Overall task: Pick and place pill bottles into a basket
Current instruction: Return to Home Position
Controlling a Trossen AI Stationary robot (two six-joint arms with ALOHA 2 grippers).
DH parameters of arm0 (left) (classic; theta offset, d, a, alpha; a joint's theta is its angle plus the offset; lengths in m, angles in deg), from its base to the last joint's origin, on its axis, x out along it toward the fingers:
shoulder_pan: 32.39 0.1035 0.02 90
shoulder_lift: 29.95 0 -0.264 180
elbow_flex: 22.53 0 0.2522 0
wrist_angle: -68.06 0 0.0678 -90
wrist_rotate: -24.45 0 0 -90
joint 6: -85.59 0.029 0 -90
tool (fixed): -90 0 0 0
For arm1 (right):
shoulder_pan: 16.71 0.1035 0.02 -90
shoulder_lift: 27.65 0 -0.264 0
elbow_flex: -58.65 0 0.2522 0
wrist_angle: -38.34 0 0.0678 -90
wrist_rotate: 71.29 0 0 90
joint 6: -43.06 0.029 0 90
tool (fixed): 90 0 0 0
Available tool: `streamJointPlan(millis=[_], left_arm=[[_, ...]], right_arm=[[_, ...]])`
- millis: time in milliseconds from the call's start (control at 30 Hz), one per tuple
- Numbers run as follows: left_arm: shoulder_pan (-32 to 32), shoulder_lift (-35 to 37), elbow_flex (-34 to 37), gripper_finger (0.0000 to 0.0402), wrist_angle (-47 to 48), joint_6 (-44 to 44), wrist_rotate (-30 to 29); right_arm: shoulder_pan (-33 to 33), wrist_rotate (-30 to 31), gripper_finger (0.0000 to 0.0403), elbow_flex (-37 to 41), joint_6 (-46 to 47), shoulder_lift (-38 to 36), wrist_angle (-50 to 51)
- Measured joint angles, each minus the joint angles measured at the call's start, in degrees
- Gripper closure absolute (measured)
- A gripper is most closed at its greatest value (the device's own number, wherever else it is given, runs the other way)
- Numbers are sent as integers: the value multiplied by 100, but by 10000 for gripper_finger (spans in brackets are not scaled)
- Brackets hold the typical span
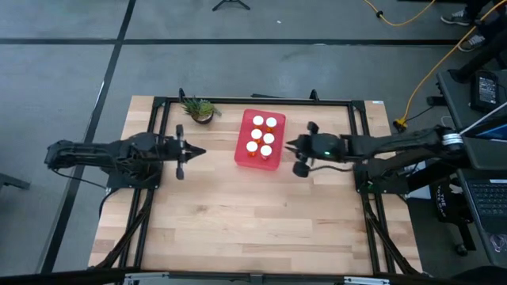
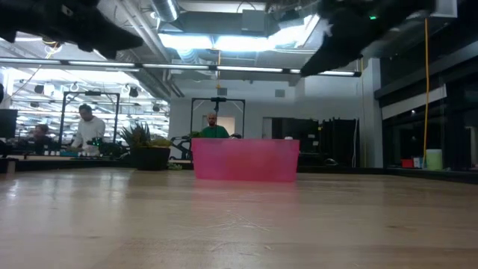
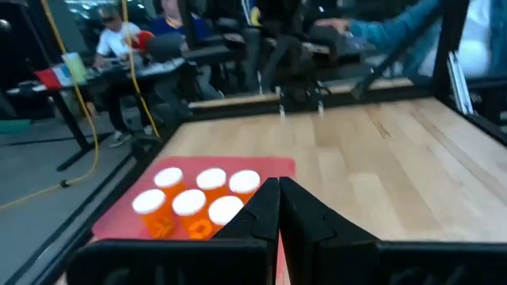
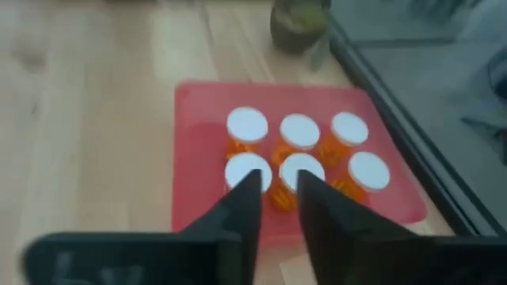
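item one: we are logging a high-walled red rectangular plastic bin (image 1: 241,155) with rounded corners, sitting on the pale wooden table (image 1: 253,222) between the two grippers.

item two: we are counting six small orange cylindrical plastic pill bottles (image 1: 268,138) with round white caps. all are standing upright inside the bin, close together in two rows of three. we are finding none on the bare table.

item three: the left gripper (image 1: 200,150) is hovering near the bin's left side, above the wood. its jaws are pressed together and holding nothing.

item four: the right gripper (image 1: 290,145) is hovering just beside the bin's right side, pointing at the bottles. its jaws are standing apart by a narrow gap, with nothing between them.

item five: a small green potted plant (image 1: 200,109) is standing near a bin corner on the left arm's side, apart from it.

step in hand: every bottle is in the bin, so we are judging the placing finished and the arms' return to rest as the step under way.

next move: we are expecting each arm to draw back toward its own base, lifting clear so that no finger is clipping the bin wall or the plant. no further grasp is looking necessary.
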Motion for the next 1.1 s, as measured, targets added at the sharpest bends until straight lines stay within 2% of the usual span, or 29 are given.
streamJointPlan(millis=[133, 200, 467, 667, 933, 1033, 1100], left_arm=[[0, 491, 1, 400, 245, -34, -23], [0, 665, 49, 400, 273, -18, -23], [0, 1427, 549, 400, 307, 61, -310], [2, 1960, 778, 400, 291, 177, -325], [2, 2376, 1008, 400, 443, 75, -325], [2, 2397, 1150, 400, 366, 70, -327], [2, 2397, 1306, 400, 205, 73, -329]], right_arm=[[201, -7, 382, 853, -109, -875, -863], [255, -13, 395, 1254, -151, -1293, -1146], [371, -286, 399, 2370, -222, -3194, -1404], [384, -1299, 400, 3125, -581, -4615, -1413], [384, -1348, 401, 3833, -615, -6322, -1036], [382, -1379, 401, 4029, -547, -6781, -911], [380, -1463, 401, 4137, -493, -6822, -891]])
